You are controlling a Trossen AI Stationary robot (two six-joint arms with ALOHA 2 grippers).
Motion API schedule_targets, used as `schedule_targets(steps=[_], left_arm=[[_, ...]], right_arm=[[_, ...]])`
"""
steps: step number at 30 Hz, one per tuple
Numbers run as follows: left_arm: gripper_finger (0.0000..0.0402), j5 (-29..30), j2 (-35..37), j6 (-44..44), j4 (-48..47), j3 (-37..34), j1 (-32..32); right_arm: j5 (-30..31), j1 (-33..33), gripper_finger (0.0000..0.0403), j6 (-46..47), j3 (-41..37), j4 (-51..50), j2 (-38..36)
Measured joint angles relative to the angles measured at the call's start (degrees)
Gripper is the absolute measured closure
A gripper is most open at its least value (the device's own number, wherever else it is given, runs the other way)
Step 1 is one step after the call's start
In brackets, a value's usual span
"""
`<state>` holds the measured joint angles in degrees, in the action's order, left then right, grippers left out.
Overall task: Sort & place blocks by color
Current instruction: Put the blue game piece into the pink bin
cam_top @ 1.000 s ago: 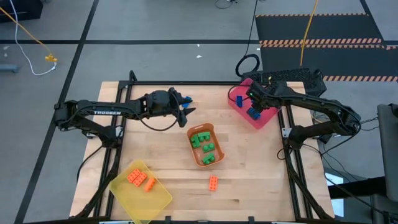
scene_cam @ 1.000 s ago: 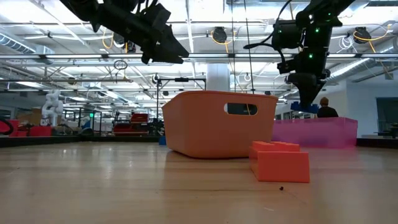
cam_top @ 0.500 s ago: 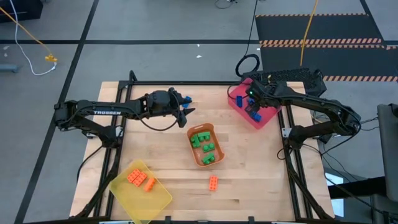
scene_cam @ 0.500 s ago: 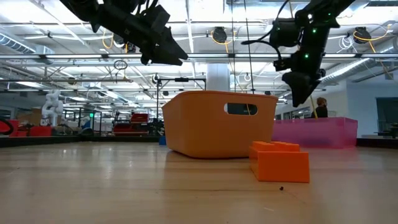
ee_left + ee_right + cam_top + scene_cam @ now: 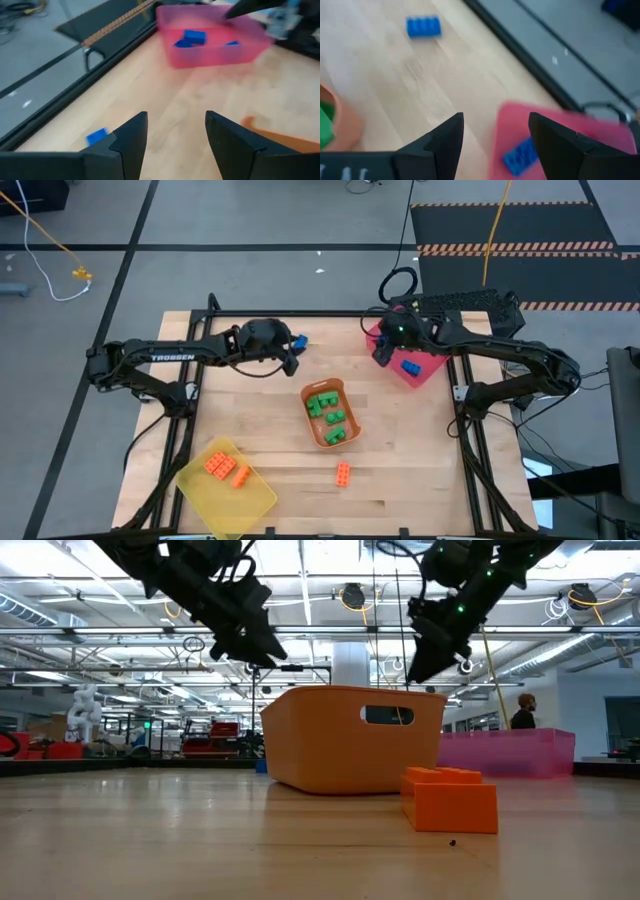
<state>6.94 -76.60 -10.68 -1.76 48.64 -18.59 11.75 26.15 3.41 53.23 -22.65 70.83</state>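
- Blocks are mostly sorted: we see green studded bricks (image 5: 328, 412) in the orange plastic tray (image 5: 318, 436), orange studded bricks (image 5: 227, 469) in the yellow translucent tray (image 5: 255, 500), and blue studded bricks (image 5: 411, 367) in the pink tray (image 5: 424, 373).
- Two remain loose: a small blue studded brick (image 5: 299, 340) at the worktop's (image 5: 400, 470) far edge, and an orange one (image 5: 343, 473) near the front.
- Our left gripper (image 5: 290, 363) hovers just beside the blue brick, fingers (image 5: 131, 137) apart and empty.
- Our right gripper (image 5: 381, 354) hangs at the pink tray's edge, fingers (image 5: 445, 137) also apart, farther from that brick.
- We judge the left arm nearer; the long axis shows best in the right wrist view (image 5: 423, 26).
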Motion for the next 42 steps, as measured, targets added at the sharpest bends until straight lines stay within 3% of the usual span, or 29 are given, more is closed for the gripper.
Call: schedule_targets(steps=[5,11,16,21,27,34,42], left_arm=[[0.0202,5.77,0.00,-1.64,-5.04,1.78,-1.71],[0.0202,6.94,0.00,-1.66,-24.79,12.59,-4.88],[0.0202,7.09,-1.97,-0.33,-33.00,19.98,-8.59],[0.0202,1.61,-8.98,-1.63,-39.91,24.70,-12.55],[0.0202,0.59,-18.80,-1.64,-45.00,31.06,-12.90],[0.0202,0.60,-26.84,-0.39,-49.95,39.66,-13.05],[0.0202,-4.36,-32.64,-2.12,-53.38,41.13,-14.81]], right_arm=[[-0.02,-2.31,0.0186,-3.58,0.00,8.64,0.00],[-0.06,-3.48,0.0186,-6.28,0.00,13.97,-0.02],[-0.04,-3.89,0.0186,-6.56,0.00,14.01,-0.02],[-0.07,-5.39,0.0187,-7.70,0.00,13.98,-0.02],[-0.02,-6.45,0.0187,-11.00,0.00,14.02,-1.68],[0.05,-6.45,0.0187,-10.73,0.00,10.06,-7.62],[0.09,-6.75,0.0187,-8.82,-4.53,10.26,-16.38]])
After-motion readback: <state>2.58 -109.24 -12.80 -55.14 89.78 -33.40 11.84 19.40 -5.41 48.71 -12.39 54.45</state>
